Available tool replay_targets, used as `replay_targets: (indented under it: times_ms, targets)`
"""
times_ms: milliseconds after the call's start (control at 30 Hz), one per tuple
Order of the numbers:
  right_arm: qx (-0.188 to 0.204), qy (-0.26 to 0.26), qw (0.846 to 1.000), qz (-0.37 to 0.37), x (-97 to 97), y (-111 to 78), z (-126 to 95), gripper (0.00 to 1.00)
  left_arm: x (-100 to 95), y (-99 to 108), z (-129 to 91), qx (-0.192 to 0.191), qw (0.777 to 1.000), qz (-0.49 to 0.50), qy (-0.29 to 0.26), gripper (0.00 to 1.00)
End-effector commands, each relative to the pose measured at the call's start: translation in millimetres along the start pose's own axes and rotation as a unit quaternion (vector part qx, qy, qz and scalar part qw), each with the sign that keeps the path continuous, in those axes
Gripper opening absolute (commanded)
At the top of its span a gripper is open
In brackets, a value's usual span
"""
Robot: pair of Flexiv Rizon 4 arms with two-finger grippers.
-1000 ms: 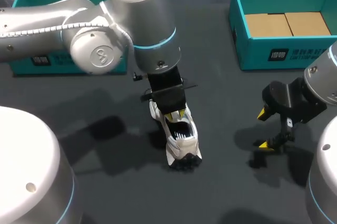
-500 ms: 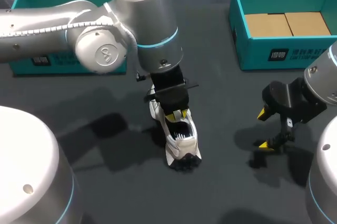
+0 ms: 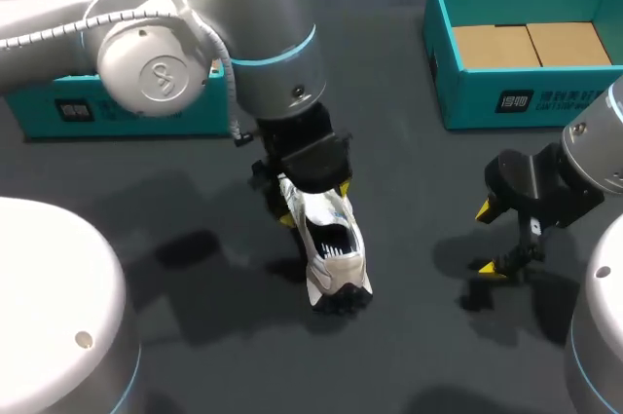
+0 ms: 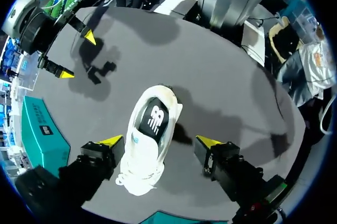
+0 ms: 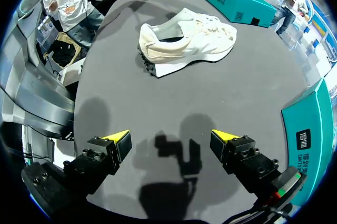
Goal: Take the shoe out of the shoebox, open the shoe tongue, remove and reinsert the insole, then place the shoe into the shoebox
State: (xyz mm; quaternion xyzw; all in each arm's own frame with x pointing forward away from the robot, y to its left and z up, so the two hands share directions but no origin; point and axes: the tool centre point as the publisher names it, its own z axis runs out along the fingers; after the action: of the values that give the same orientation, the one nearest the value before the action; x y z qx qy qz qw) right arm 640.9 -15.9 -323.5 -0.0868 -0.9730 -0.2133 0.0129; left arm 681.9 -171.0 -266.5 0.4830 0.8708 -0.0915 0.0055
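The shoe (image 3: pixel 331 253) was found lying near-to-far, its far end, apparently the toe, straddled by the wide-spread left gripper (image 4: pixel 159 140), while the right gripper (image 3: pixel 487 239), likewise spread, was held well apart rightward.

In the head view my left arm (image 3: pixel 263 54) covered the toe end of the white mesh sneaker (image 3: pixel 331 258) and nearly all of my left tool (image 3: pixel 316 205), leaving only slivers of yellow tip. It also hid part of the teal cardboard box (image 3: pixel 58 112). The teal cardboard shoebox (image 3: pixel 506 102) ran off the edge.

Even overhead light, soft dark shadows
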Motion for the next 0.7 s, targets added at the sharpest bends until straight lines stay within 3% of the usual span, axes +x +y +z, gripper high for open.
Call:
replay_targets:
  times_ms: [33,267,400,500,567,700]
  targets:
    - [0.001,-0.002,1.0,0.0,2.1,-0.2,-0.5,1.0,-4.6,-8.8,-3.4,-0.039,0.999,-0.03,0.009,1.0]
    - [0.001,-0.002,1.0,0.0,2.1,-0.2,-0.5,1.0,-4.6,-8.8,-3.4,-0.039,0.999,-0.03,0.009,1.0]
    - [0.001,-0.002,1.0,0.0,2.1,-0.2,-0.5,1.0,-0.3,-12.0,2.2,0.003,0.992,-0.129,0.002,1.0]
    - [0.001,-0.002,1.0,0.0,2.1,-0.2,-0.5,1.0,0.9,-14.6,-3.7,0.049,0.956,-0.289,-0.001,1.0]
    - [0.001,-0.002,1.0,0.0,2.1,-0.2,-0.5,1.0,-5.0,-9.1,-12.8,0.02,0.905,-0.422,0.045,1.0]
    - [0.001,-0.002,1.0,0.0,2.1,-0.2,-0.5,1.0,-5.0,-9.1,-12.8,0.02,0.905,-0.422,0.045,1.0]
